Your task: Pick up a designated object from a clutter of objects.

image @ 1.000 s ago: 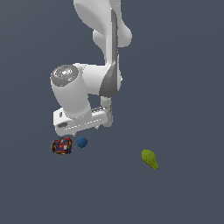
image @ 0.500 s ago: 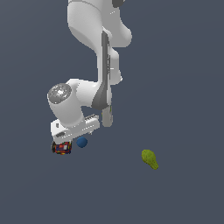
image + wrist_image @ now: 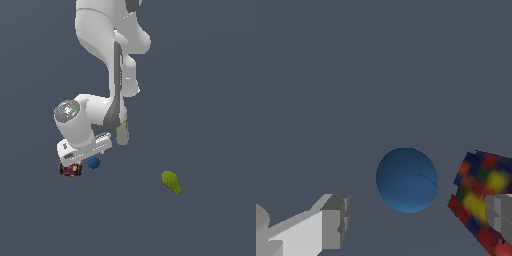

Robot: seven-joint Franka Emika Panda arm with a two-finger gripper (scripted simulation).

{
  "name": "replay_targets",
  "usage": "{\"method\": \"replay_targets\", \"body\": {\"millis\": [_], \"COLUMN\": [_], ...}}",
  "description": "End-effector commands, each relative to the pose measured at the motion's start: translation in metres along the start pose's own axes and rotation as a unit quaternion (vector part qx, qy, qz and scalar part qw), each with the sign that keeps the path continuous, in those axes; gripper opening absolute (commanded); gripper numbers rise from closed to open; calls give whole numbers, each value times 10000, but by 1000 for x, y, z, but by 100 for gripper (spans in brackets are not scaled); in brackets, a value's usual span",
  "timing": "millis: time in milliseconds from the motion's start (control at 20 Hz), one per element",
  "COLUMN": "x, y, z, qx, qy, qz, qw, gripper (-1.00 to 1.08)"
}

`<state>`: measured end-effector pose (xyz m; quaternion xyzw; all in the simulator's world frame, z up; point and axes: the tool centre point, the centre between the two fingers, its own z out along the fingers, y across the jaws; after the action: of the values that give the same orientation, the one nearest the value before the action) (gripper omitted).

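Note:
The small dark-blue ball (image 3: 93,162) lies on the grey floor, just below my hand in the exterior view. The multicoloured cube (image 3: 70,170) sits close beside it, toward the exterior view's left. In the wrist view the ball (image 3: 406,180) lies between my two fingers, with the cube (image 3: 481,197) next to it and partly behind one finger (image 3: 501,212). My gripper (image 3: 416,222) is open and empty, low over the ball; the other finger (image 3: 331,222) stands clear of it. The yellow-green pear-shaped thing (image 3: 171,181) lies apart, toward the exterior view's right. The pale grey bottle is partly hidden behind the arm, just right of my hand in the exterior view.
The white arm (image 3: 112,55) reaches down from above and its bulky wrist (image 3: 75,122) hides the floor behind the ball and cube. The floor is plain dark grey all around.
The arm has lowered the hand toward the ball and cube; the wrist now sits lower and closer over them. The ball, cube and pear-shaped thing have not moved.

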<state>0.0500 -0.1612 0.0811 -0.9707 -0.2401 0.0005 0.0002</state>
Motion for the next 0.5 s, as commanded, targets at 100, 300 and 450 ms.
{"method": "replay_targets", "body": {"millis": [100, 300, 450], "x": [0, -1, -1], "y": [0, 0, 0], "z": [8, 27, 41], "qx": [0, -1, -2], "qy": [1, 3, 3], "qz": [-4, -11, -14], "qw": [10000, 10000, 10000], "gripper": [100, 100, 100]}}
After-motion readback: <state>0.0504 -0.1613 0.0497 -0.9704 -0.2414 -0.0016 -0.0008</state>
